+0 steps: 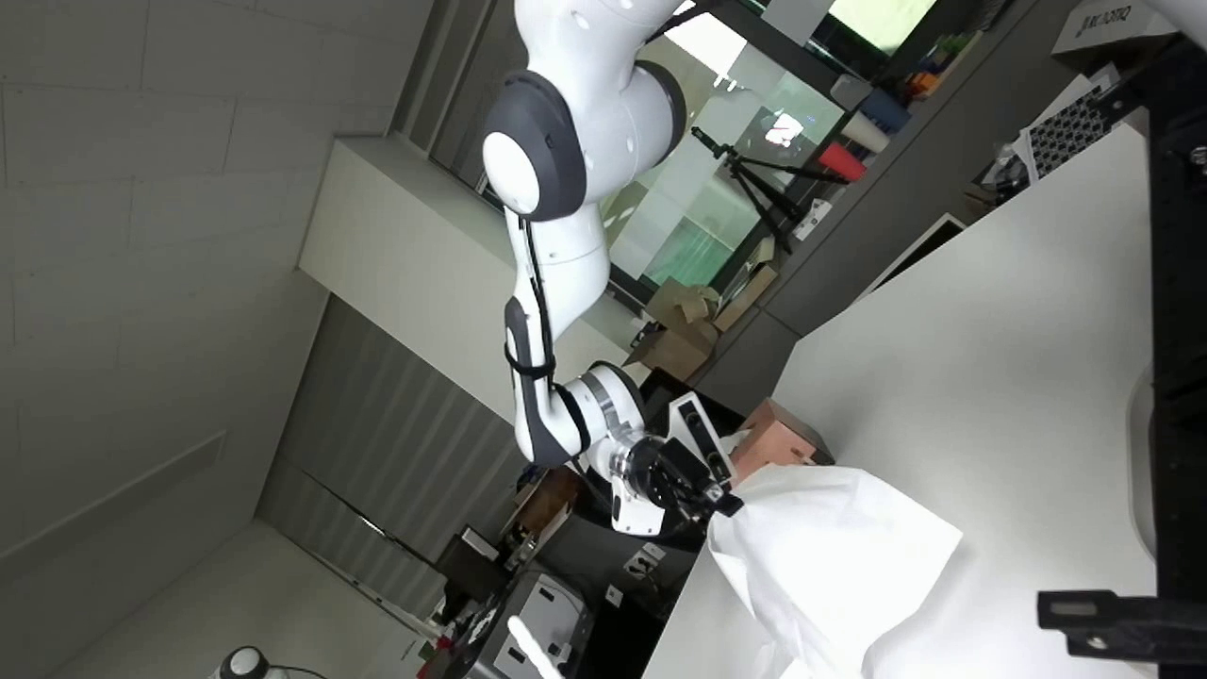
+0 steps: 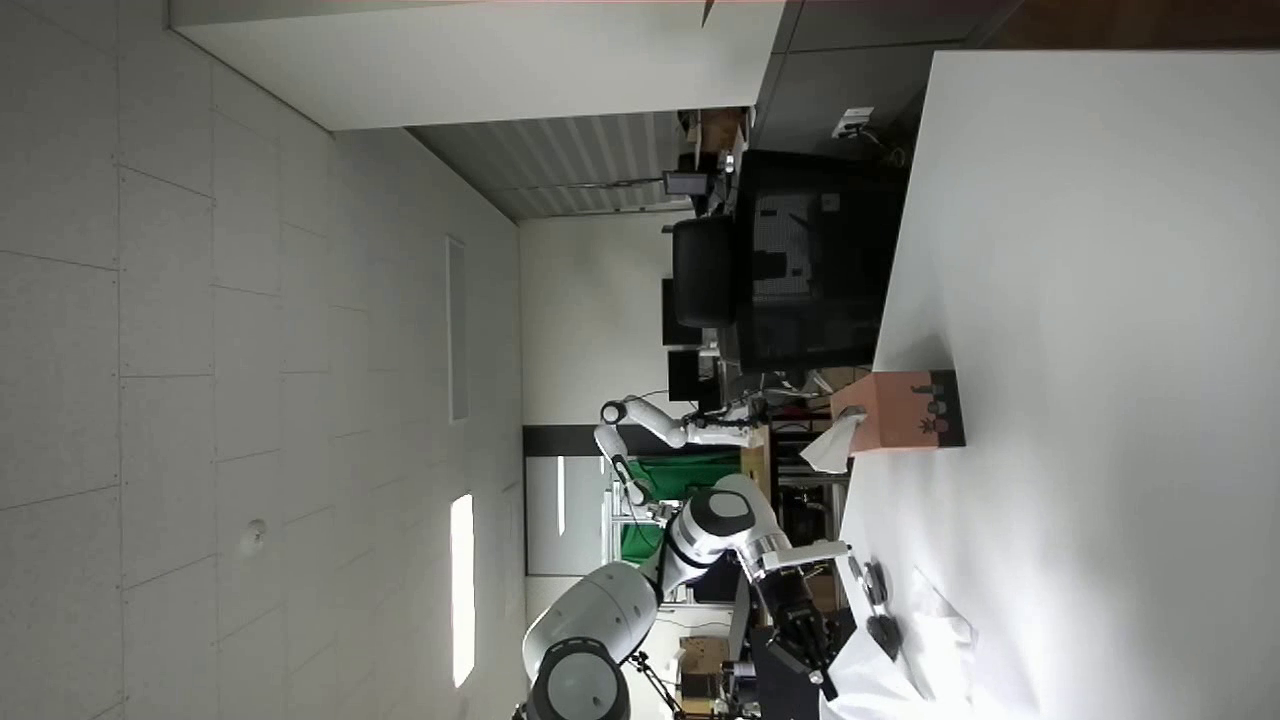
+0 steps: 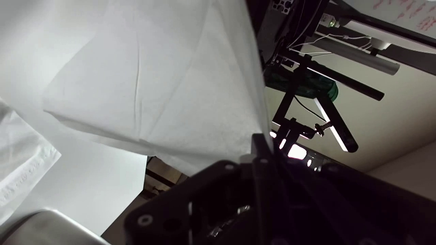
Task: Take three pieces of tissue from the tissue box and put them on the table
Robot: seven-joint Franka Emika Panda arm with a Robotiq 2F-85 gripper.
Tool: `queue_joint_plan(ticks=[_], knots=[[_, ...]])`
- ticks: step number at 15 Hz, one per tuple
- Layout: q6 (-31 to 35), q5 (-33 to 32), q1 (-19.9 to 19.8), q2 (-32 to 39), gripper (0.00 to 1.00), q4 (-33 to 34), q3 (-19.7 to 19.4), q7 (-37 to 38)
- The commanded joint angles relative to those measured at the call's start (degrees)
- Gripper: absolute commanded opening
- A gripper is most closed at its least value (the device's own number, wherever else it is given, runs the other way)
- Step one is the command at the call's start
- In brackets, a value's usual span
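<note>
One white robot arm (image 1: 566, 264) reaches to one white table (image 1: 1037, 377). At its end is one black gripper (image 1: 726, 503), its two fingers pressed together on one piece of tissue (image 1: 839, 547). That piece hangs spread out over the table; whether its lower edge touches the top, I cannot tell.

One tissue box (image 2: 905, 410), pink with a dark band at its foot, stands upright on the table, close to the far edge. In an exterior view turned upright, it is to the right of the gripper and well apart from it. One white tuft (image 2: 835, 445) sticks out of its top.

At least one loose sheet (image 3: 24, 160) lies on the table at the left of the wrist view, with pressed marks along an edge and some tabletop showing between it and the held piece. Whether more sheets lie there, I cannot tell.

One black frame (image 1: 1179, 311) runs along the near side. Far off are one black tripod (image 1: 732, 158) and at least one other white arm (image 2: 655, 421).
</note>
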Motion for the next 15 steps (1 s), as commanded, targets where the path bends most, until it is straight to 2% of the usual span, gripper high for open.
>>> queue_joint_plan(ticks=[1,4,6,15], knots=[[-1.4,-2.3,1.39,5.12,0.0,7.65,-0.07,0.56],[1.09,-4.55,2.46,7.81,0.0,10.45,-0.23,-0.21],[6.25,-5.37,3.37,8.51,0.0,10.79,-0.98,-0.81],[36.15,-6.04,6.42,8.04,0.0,6.45,-1.9,0.61]])
